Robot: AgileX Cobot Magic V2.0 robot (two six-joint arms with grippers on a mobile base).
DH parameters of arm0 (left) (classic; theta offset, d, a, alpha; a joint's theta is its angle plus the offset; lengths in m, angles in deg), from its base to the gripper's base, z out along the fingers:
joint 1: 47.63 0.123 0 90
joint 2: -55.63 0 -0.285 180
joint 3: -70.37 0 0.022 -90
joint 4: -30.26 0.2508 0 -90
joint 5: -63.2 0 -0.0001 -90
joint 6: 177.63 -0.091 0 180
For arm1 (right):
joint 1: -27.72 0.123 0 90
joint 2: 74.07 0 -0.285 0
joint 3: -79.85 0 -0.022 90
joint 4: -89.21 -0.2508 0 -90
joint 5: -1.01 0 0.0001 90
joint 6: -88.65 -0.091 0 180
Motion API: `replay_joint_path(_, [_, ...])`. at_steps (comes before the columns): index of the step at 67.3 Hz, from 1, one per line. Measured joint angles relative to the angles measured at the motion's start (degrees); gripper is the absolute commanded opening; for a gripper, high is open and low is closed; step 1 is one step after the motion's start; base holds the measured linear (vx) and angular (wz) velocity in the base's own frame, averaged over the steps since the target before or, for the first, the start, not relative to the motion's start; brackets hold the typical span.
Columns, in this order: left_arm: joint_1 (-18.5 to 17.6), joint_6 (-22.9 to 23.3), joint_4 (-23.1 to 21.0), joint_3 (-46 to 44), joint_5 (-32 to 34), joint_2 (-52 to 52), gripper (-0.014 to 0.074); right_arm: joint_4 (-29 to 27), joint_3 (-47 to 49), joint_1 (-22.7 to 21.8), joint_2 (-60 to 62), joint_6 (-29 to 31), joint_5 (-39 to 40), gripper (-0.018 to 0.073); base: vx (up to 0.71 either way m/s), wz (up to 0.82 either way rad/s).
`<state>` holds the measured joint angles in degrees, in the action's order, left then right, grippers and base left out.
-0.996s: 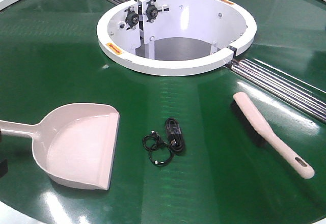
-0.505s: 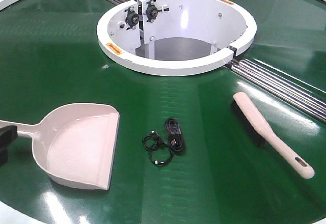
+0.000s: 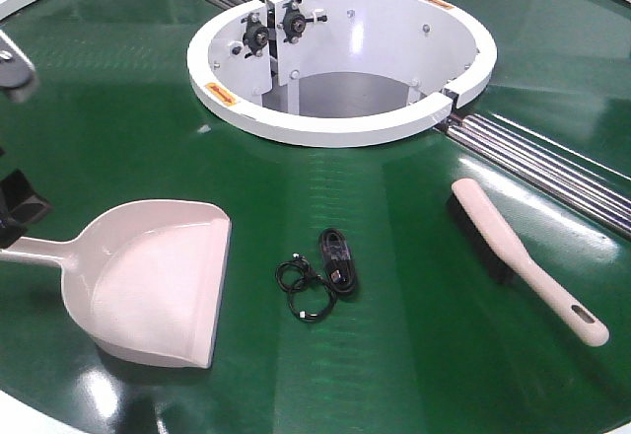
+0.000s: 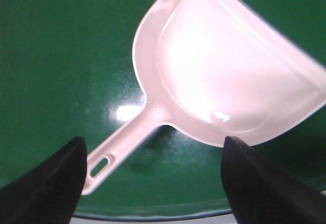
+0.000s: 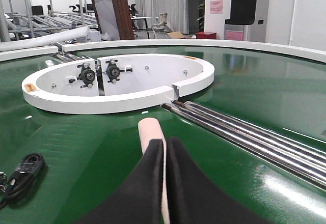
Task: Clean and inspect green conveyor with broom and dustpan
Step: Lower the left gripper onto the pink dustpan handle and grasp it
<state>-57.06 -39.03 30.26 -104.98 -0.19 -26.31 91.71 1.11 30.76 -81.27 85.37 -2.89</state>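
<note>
The left gripper (image 4: 154, 141) hung with fingers spread over the dustpan (image 4: 229, 66) handle. Far right of the dustpan lay the broom (image 5: 149, 130), with the right gripper (image 5: 164, 143) at it, fingers seemingly pressed together.

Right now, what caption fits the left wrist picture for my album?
Left gripper, open, lined up over the dustpan handle on the green conveyor.
</note>
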Motion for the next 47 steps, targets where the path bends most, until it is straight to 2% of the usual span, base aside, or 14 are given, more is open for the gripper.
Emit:
replay_joint_path(3, [0.0, -3.1, 0.0, -0.7, -0.2, -1.5, 0.0507, 0.0, 0.0, 0.0, 0.0, 0.0, 0.0, -0.0010, 0.00, 0.00])
replay_joint_path(9, [0.0, -6.2, 0.7, -0.9, -0.6, -3.9, 0.0507, 0.0, 0.0, 0.0, 0.0, 0.0, 0.0, -0.0010, 0.00, 0.00])
replay_joint_path(20, [0.0, -11.7, 7.0, -0.9, -1.8, -7.5, 0.0507, 0.0, 0.0, 0.0, 0.0, 0.0, 0.0, -0.0010, 0.00, 0.00])
replay_joint_path(26, [0.0, -15.2, 8.7, -0.9, -1.8, -8.6, 0.0506, 0.0, 0.0, 0.0, 0.0, 0.0, 0.0, -0.0010, 0.00, 0.00])
replay_joint_path(47, [0.0, -19.7, 9.9, -0.9, -0.5, -14.9, 0.0506, 0.0, 0.0, 0.0, 0.0, 0.0, 0.0, -0.0010, 0.00, 0.00])
